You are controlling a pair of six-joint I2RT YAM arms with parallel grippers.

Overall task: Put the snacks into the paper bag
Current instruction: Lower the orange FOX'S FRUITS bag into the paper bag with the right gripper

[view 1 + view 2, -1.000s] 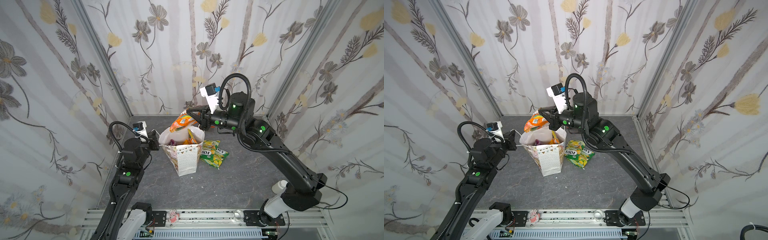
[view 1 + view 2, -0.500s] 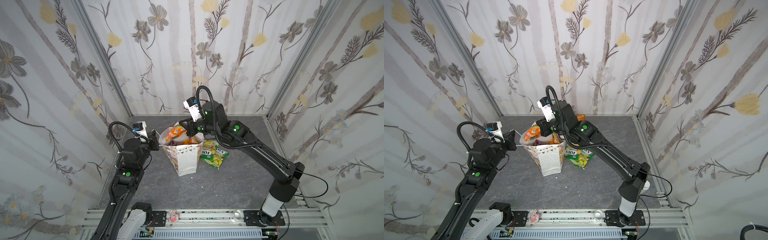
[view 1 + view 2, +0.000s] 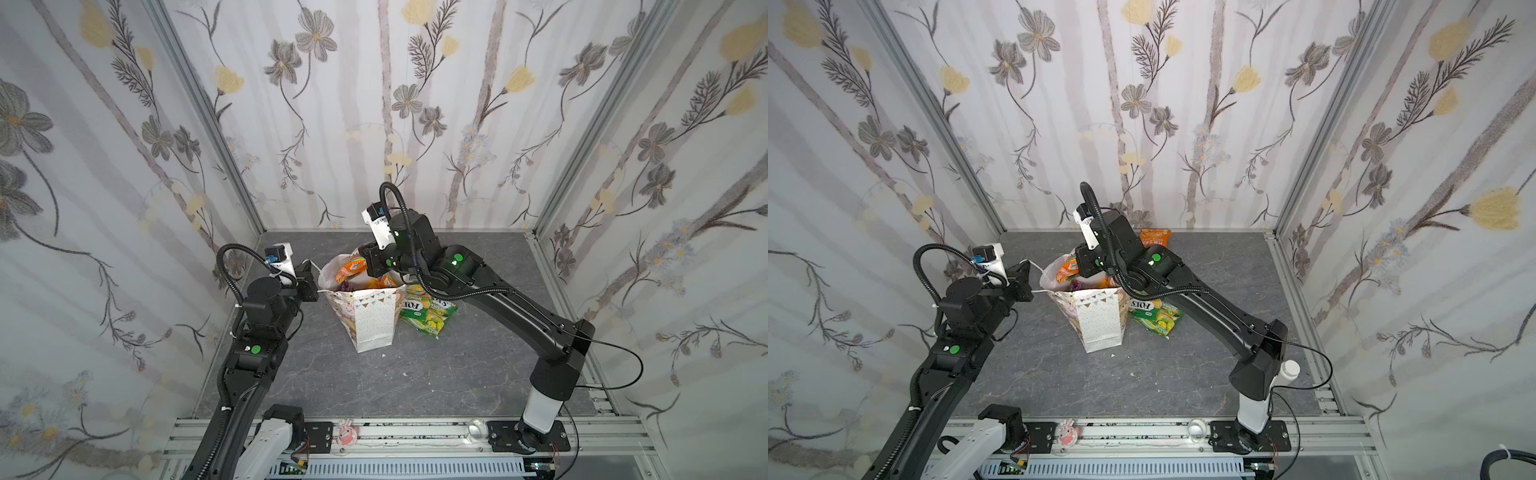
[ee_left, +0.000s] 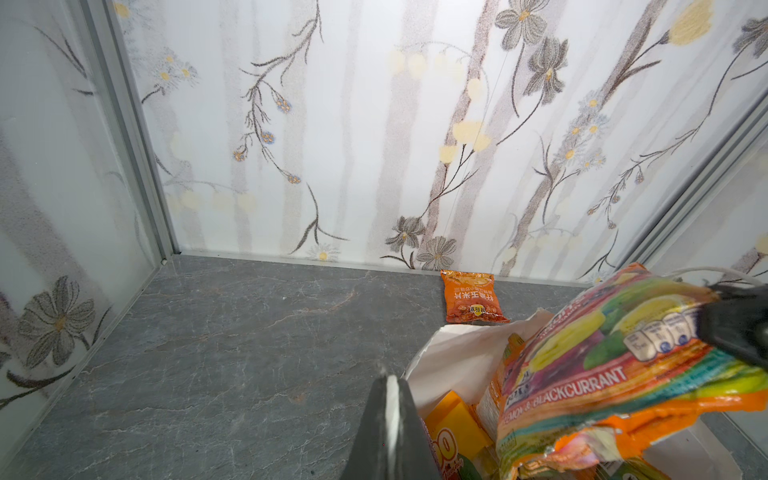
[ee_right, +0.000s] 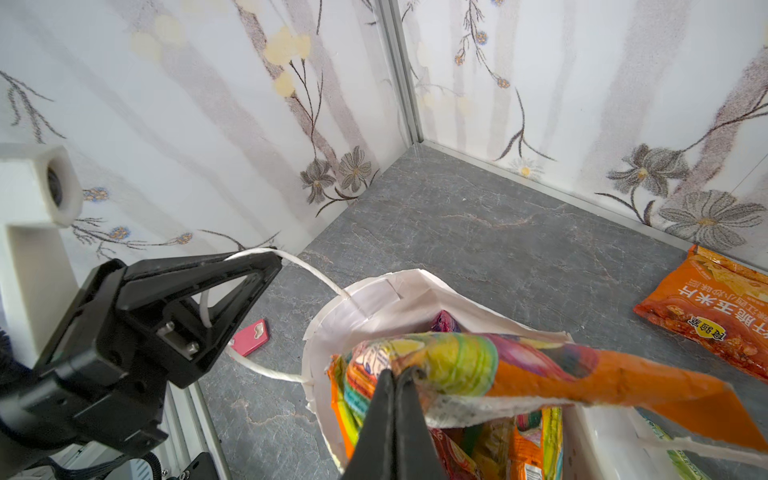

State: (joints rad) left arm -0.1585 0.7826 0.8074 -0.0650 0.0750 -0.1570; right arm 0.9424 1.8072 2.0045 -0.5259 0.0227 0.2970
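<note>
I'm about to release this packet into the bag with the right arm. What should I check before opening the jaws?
1. Grip: right gripper shut on the edge of the fruit-print packet: ok.
2. Packet above the mouth of the paper bag: ok.
3. Packet's long end clears the bag rim: cannot tell.
4. Mouth held open: left gripper shut on the cord handle: ok.
5. Bag upright: ok.
6. All snacks bagged: not ok. A FOX'S packet lies beside the bag and an orange packet lies by the back wall.
</note>
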